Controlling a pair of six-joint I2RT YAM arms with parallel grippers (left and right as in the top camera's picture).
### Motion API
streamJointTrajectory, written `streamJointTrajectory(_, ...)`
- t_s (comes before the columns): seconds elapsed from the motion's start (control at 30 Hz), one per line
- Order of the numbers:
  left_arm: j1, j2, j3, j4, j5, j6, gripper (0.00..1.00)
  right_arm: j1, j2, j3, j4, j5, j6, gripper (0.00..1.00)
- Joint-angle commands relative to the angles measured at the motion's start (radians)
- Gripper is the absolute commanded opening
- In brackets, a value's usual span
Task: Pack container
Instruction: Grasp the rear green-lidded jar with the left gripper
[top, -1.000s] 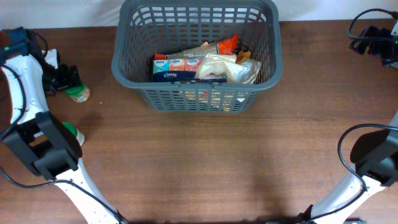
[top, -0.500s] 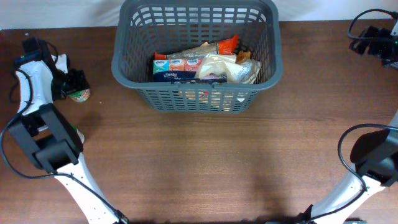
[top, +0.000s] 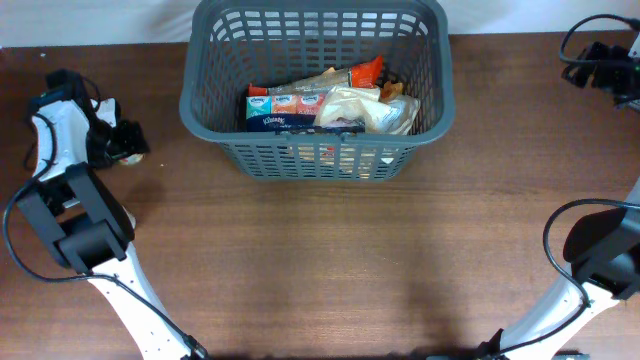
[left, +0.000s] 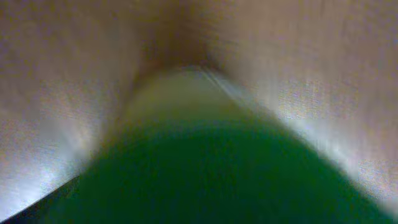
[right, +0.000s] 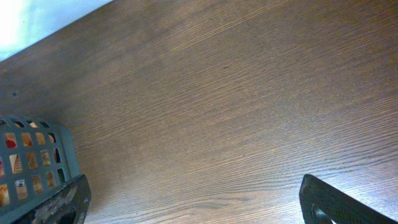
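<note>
The container is a dark grey lattice basket (top: 312, 160) at the table's back middle; it holds tissue packs (top: 285, 108) and snack bags (top: 365, 108). Its corner shows in the right wrist view (right: 31, 155). My left gripper (top: 122, 143) is low on the table left of the basket, over a small green-lidded jar (top: 130, 156) that it mostly hides. In the left wrist view the blurred green lid (left: 211, 180) fills the bottom and hides the fingers. My right gripper (right: 196, 208) is open and empty above bare wood, at the far right back (top: 605, 65).
The brown wooden table (top: 330, 270) runs across the front. A white wall or cloth edge (top: 100, 20) lies behind the basket. The left arm's base link (top: 75, 235) stands at the front left.
My left gripper has moved right and down onto the jar, which is now mostly covered. A second green lid by the left arm has gone out of sight. The right arm has not moved.
</note>
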Motion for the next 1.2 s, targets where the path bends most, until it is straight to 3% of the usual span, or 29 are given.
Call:
streamJointTrajectory(0.0,0.001,0.010,0.050,-0.092,0.027,-0.009,0.79,-0.005,-0.015,-0.006,0.003,-0.005,0.005,0.99)
streamJointTrajectory(0.23,0.004,0.010,0.282,-0.193,0.024,-0.010,0.79,-0.005,-0.015,-0.006,0.003,-0.005,0.005,0.99)
streamJointTrajectory(0.5,0.043,0.051,0.283,-0.196,0.025,-0.044,0.74,-0.005,-0.015,-0.006,0.003,-0.005,0.005,0.99)
streamJointTrajectory(1.17,0.047,0.158,0.282,-0.206,-0.003,-0.031,0.74,-0.005,-0.015,-0.006,0.003,-0.005,0.005,0.99)
